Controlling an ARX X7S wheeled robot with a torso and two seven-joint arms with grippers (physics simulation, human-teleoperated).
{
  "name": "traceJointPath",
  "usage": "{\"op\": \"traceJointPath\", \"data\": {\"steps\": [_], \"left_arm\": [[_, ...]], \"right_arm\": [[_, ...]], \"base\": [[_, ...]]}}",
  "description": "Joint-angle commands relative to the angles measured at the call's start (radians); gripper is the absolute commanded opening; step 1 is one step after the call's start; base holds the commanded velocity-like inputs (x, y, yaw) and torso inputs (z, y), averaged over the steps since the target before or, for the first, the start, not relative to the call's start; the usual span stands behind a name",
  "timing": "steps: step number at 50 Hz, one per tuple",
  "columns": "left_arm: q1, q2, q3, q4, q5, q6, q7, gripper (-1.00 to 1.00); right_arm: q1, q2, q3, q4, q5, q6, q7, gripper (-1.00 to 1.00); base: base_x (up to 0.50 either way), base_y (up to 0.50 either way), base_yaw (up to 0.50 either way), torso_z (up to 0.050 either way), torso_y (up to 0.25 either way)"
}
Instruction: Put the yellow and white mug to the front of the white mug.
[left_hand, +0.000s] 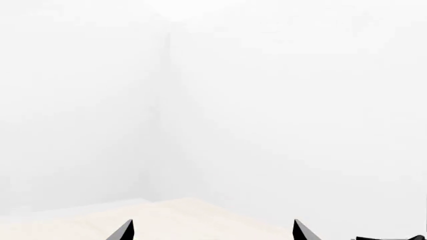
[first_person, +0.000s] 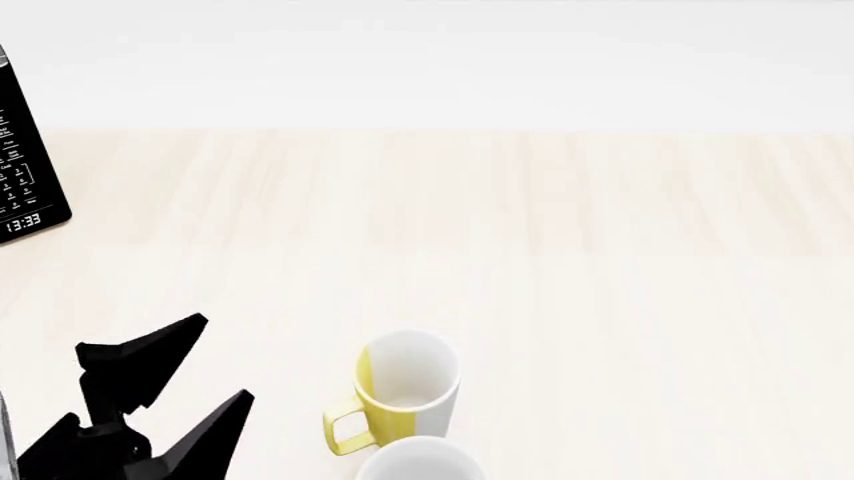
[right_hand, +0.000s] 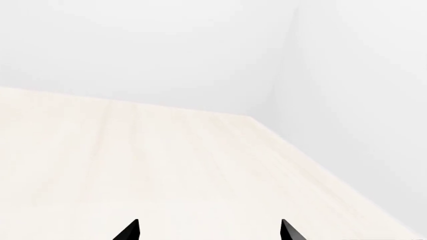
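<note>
The yellow and white mug (first_person: 407, 392) stands upright on the pale wooden table (first_person: 534, 250) near the front, its yellow handle toward the left. The white mug (first_person: 420, 462) is just in front of it at the view's bottom edge, only its rim showing, close to or touching it. My left gripper (first_person: 200, 368) is open and empty, to the left of both mugs. In the left wrist view its fingertips (left_hand: 127, 230) stand wide apart with nothing between them. My right gripper (right_hand: 210, 230) is open and empty over bare table; it is out of the head view.
A black microwave panel (first_person: 24, 170) with a clock display sits at the table's far left. White walls meet in a corner behind the table (right_hand: 280, 75). The table's far right edge shows in the right wrist view (right_hand: 320, 170).
</note>
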Motion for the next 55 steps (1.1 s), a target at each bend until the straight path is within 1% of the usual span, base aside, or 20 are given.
{"op": "traceJointPath", "data": {"steps": [1,2,4,5,9,11,12,14,16,17,24,27,29,30,32,34,42,46,50,55], "left_arm": [[0.226,0.020,0.050,0.278,-0.100,0.181,-0.340,1.00],[0.242,0.024,0.060,0.284,-0.081,0.243,-0.424,1.00],[0.269,0.016,0.076,0.318,-0.108,0.245,-0.460,1.00],[0.284,0.023,0.081,0.322,-0.073,0.295,-0.543,1.00],[0.341,0.015,0.124,0.369,-0.068,0.324,-0.615,1.00],[0.349,0.021,0.140,0.356,0.002,0.409,-0.683,1.00],[0.377,0.005,0.155,0.401,-0.052,0.372,-0.673,1.00],[0.398,0.002,0.159,0.415,-0.062,0.382,-0.695,1.00],[0.412,0.012,0.155,0.402,-0.010,0.434,-0.744,1.00],[0.425,0.012,0.159,0.404,-0.039,0.441,-0.747,1.00],[0.468,0.013,0.186,0.382,0.031,0.570,-0.849,1.00],[0.477,0.002,0.205,0.368,0.019,0.585,-0.860,1.00],[0.484,0.004,0.219,0.342,0.058,0.620,-0.866,1.00],[0.489,-0.003,0.226,0.353,0.028,0.615,-0.864,1.00],[0.499,-0.009,0.229,0.364,0.067,0.640,-0.876,1.00],[0.500,-0.002,0.210,0.362,0.130,0.684,-0.913,1.00],[0.533,-0.008,0.192,0.429,0.072,0.783,-0.976,1.00],[0.547,-0.001,0.181,0.451,0.095,0.838,-1.009,1.00],[0.554,-0.017,0.186,0.475,0.085,0.812,-1.038,1.00],[0.567,-0.011,0.182,0.495,0.121,0.846,-1.071,1.00]], "right_arm": [[-0.006,0.003,0.009,0.013,0.005,-0.026,0.009,1.00],[-0.009,0.004,0.011,0.013,0.001,-0.035,0.014,1.00],[-0.012,0.005,0.013,0.013,-0.003,-0.047,0.018,1.00],[-0.014,0.005,0.014,0.011,-0.011,-0.051,0.026,1.00],[-0.021,0.007,0.013,0.006,-0.019,-0.073,0.032,1.00],[-0.025,0.008,0.014,0.002,-0.024,-0.085,0.037,1.00],[-0.027,0.009,0.015,-0.002,-0.030,-0.094,0.041,1.00],[-0.027,0.009,0.014,-0.004,-0.046,-0.105,0.053,1.00],[-0.029,0.009,0.013,-0.002,-0.055,-0.126,0.060,1.00],[-0.030,0.008,0.012,-0.002,-0.070,-0.141,0.071,1.00],[-0.060,0.007,0.030,-0.049,-0.113,-0.202,0.122,1.00],[-0.062,0.009,0.031,-0.044,-0.117,-0.215,0.127,1.00],[-0.064,0.011,0.030,-0.043,-0.119,-0.220,0.129,1.00],[-0.069,0.012,0.031,-0.048,-0.126,-0.222,0.133,1.00],[-0.081,0.017,0.036,-0.073,-0.137,-0.224,0.140,1.00],[-0.094,0.020,0.043,-0.089,-0.144,-0.230,0.148,1.00],[-0.152,0.024,0.078,-0.163,-0.162,-0.269,0.188,1.00],[-0.184,0.024,0.091,-0.210,-0.186,-0.299,0.211,1.00],[-0.202,0.025,0.100,-0.216,-0.193,-0.336,0.229,1.00],[-0.214,0.024,0.114,-0.217,-0.192,-0.366,0.247,1.00]], "base": [[0.00,0.00,0.00,0.000,0.000],[0.00,0.00,0.00,0.000,0.000],[0.00,0.00,0.00,0.000,0.000],[0.00,0.00,0.00,0.000,0.000],[0.00,0.00,0.00,0.000,0.000],[0.00,0.00,0.00,0.000,0.000],[0.00,0.00,0.00,0.000,0.000],[0.00,0.00,0.00,0.000,0.000],[0.00,0.00,0.00,0.000,0.000],[0.00,0.00,0.00,0.000,0.000],[0.00,0.00,0.00,0.000,0.000],[0.00,0.00,0.00,0.000,0.000],[0.00,0.00,0.00,0.000,0.000],[0.00,0.00,0.00,0.000,0.000],[0.00,0.00,0.00,0.000,0.000],[0.00,0.00,0.00,0.000,0.000],[0.00,0.00,0.00,0.000,0.000],[0.00,0.00,0.00,0.000,0.000],[0.00,0.00,0.00,0.000,0.000],[0.00,0.00,0.00,0.000,0.000]]}}
